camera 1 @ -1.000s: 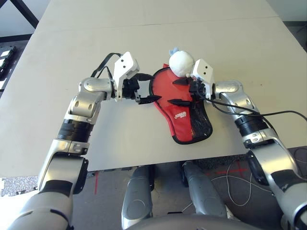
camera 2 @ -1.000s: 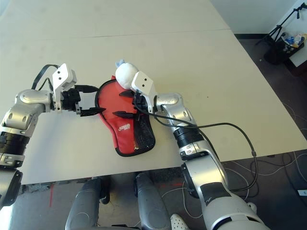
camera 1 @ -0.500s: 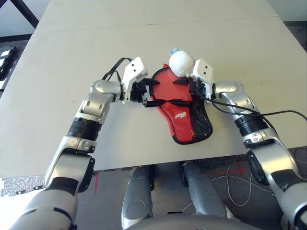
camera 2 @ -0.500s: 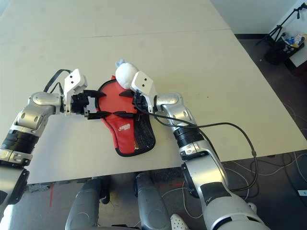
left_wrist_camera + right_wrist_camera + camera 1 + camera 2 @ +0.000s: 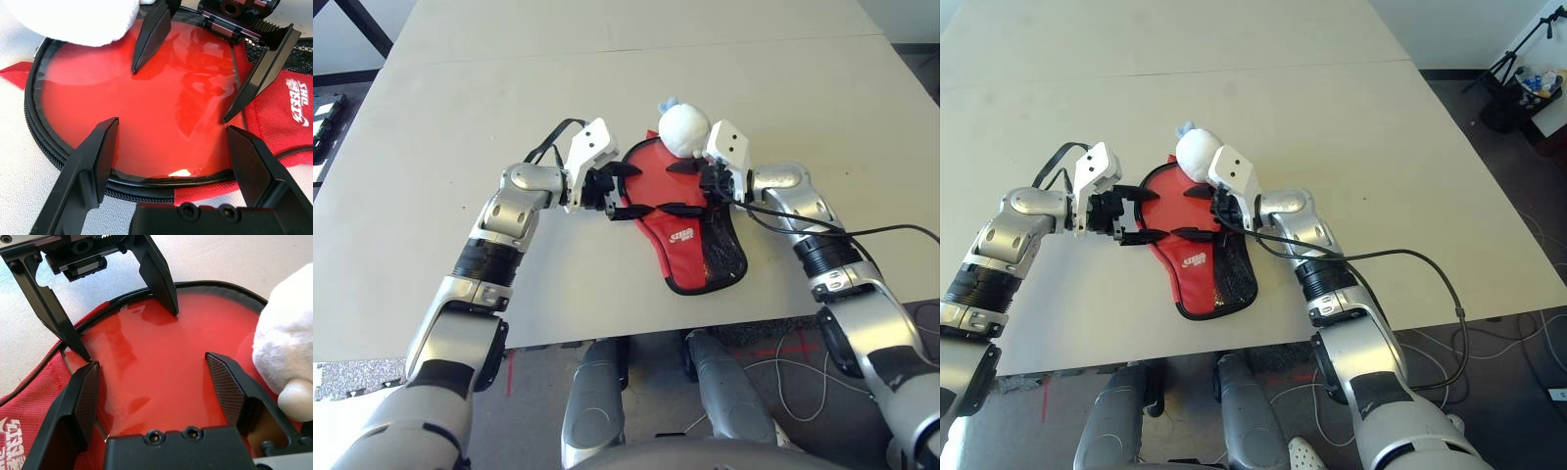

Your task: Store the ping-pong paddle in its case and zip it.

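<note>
Left gripper (image 5: 619, 192) shifted inward to case (image 5: 690, 245) edge | both grippers spread, right gripper (image 5: 680, 187) opposite | risk: snagging zipper, nudging fluffy ball (image 5: 683, 129) at 12 o'clock

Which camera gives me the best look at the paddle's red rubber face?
The left wrist view: the ping-pong paddle's round red face lies glossy inside the case's black zipper rim, nearly whole. The right wrist view shows part of it, beside the white fluffy ball. The head views show it small between the two arms.
</note>
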Robot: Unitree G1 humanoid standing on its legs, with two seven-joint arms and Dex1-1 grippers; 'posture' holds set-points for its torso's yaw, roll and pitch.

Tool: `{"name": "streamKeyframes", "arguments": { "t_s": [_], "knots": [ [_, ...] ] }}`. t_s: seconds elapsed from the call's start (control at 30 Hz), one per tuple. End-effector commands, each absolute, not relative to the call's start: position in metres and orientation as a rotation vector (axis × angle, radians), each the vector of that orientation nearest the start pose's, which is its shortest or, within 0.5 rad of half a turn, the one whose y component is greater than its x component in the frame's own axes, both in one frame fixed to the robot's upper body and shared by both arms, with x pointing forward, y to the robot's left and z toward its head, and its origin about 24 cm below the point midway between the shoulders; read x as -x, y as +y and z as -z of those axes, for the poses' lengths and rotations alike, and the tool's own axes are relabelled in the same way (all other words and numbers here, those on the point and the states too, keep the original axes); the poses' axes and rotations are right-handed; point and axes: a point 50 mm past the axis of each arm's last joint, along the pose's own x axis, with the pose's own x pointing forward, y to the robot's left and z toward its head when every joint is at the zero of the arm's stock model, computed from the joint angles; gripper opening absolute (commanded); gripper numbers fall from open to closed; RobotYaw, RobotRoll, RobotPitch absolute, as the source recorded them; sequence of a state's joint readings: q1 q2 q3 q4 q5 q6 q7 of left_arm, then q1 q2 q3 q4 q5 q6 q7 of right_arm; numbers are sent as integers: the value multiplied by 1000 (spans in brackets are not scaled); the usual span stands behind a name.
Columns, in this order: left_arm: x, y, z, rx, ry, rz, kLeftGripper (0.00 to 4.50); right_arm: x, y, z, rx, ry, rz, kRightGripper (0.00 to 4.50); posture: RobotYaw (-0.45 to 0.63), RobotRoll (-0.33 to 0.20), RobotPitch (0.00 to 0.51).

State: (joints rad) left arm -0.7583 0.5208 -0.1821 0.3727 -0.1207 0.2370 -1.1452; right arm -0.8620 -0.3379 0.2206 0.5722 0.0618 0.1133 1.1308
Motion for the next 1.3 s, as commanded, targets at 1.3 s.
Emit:
{"name": "streamKeyframes", "arguments": {
  "t_s": [1.3],
  "knots": [
    [-344,155,-139,-476,259,1188,4473,-329,-164,-191,389,214,-1346,4500,-69,0,272]
  ]
}}
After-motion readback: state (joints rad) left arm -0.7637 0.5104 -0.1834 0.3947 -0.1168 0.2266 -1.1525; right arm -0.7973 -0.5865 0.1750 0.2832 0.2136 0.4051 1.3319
